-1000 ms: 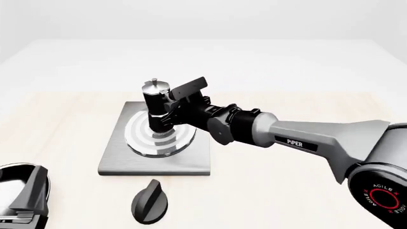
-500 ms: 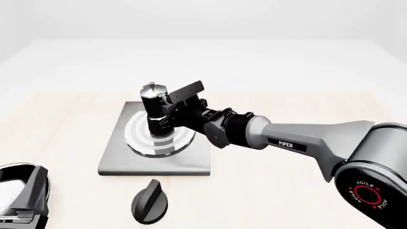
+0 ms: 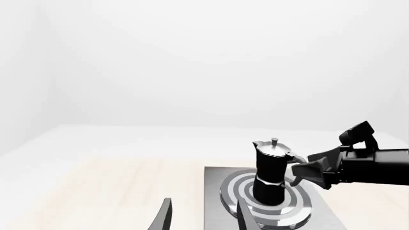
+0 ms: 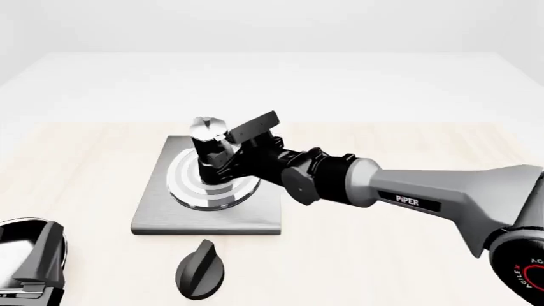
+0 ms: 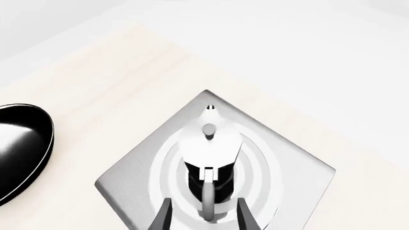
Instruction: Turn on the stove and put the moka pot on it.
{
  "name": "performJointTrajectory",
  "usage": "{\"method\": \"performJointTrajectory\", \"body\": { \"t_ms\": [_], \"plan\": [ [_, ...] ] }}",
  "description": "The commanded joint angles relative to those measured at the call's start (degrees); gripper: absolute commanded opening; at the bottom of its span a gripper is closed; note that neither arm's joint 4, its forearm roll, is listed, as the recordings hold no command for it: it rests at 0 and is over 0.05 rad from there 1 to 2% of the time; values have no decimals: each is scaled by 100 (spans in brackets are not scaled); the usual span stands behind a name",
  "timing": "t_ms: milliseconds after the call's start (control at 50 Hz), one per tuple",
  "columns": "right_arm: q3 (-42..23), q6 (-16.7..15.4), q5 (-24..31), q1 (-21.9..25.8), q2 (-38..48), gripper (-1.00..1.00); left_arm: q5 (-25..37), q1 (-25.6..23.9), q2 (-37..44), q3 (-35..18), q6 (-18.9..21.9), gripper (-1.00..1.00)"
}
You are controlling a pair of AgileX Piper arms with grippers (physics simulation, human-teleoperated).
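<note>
The moka pot [image 4: 207,143], black with a silver lid, stands upright on the burner rings of the grey stove [image 4: 162,217]. My right gripper [image 4: 224,157] is at the pot's handle on its right side. In the right wrist view its fingers [image 5: 164,218] stand apart on either side of the handle, with gaps, above the pot [image 5: 210,143] and the stove [image 5: 131,184]. My left gripper [image 4: 38,268] is open and empty at the near left corner. The left wrist view shows the left gripper [image 3: 203,218], the pot [image 3: 268,177], the stove [image 3: 214,196] and the right gripper [image 3: 301,167].
A black oval knob [image 4: 197,271] lies on the table just in front of the stove's near edge. A glossy black oval shape [image 5: 19,153] shows at the edge of the right wrist view. The right arm stretches across from the right.
The pot has come down a little onto the burner rings, and the right gripper has dropped with it. The left arm has not moved.
</note>
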Motion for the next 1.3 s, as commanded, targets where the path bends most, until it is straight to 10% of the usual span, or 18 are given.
{"method": "performJointTrajectory", "body": {
  "t_ms": [20, 780, 1120, 1300],
  "plan": [
    [554, -145, 202, 52, -787, 100, -68, -9, 0, -1, 0, 100],
    [2321, -51, 1325, 156, -4326, 100, -303, 39, 0, -2, -94, 100],
    [2720, -67, 1898, -374, -5606, 100, -215, -1, 0, -2, -127, 100],
    [3414, -405, 1095, -1221, -6888, 100, -123, -62, 0, -3, -135, 100]
  ]
}}
